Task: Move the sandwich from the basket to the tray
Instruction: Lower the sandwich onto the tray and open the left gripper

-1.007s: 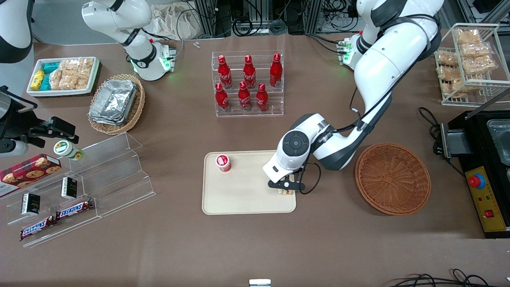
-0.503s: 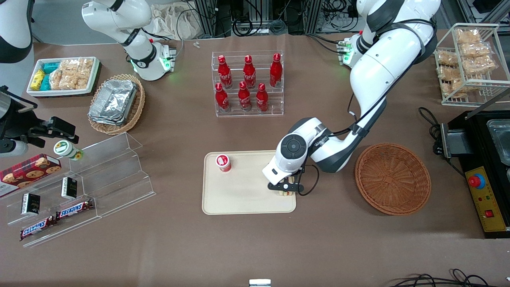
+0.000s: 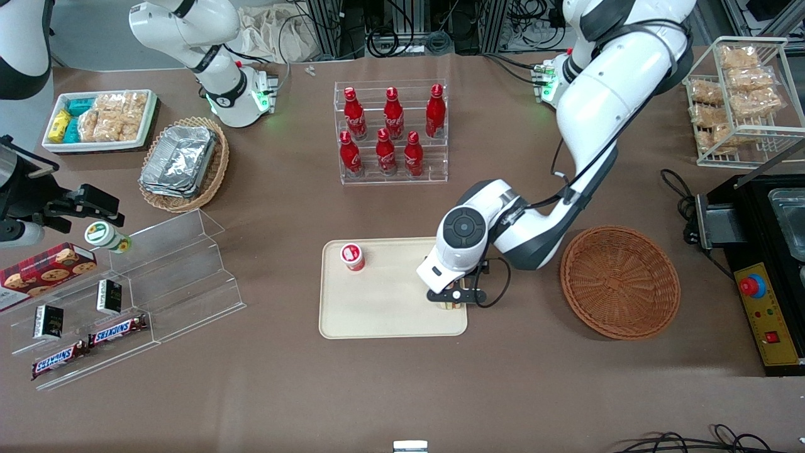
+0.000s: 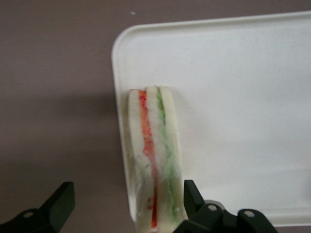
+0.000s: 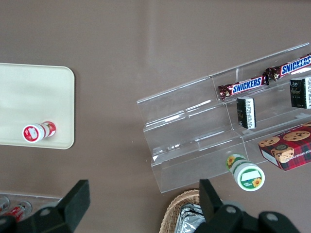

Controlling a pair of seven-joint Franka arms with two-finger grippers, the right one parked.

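i see my gripper with fingers spread apart, straddling the sandwich. it stands on edge at the tray corner, about four o'clock. probably released there; the basket sits empty.

Cream tray on a brown table; the sandwich shows white bread striped orange-red and green. Black gripper, reddish-brown wicker basket.

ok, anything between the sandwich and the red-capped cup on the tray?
Nothing. In the front view only bare tray separates the sandwich, under the open gripper, from the cup.
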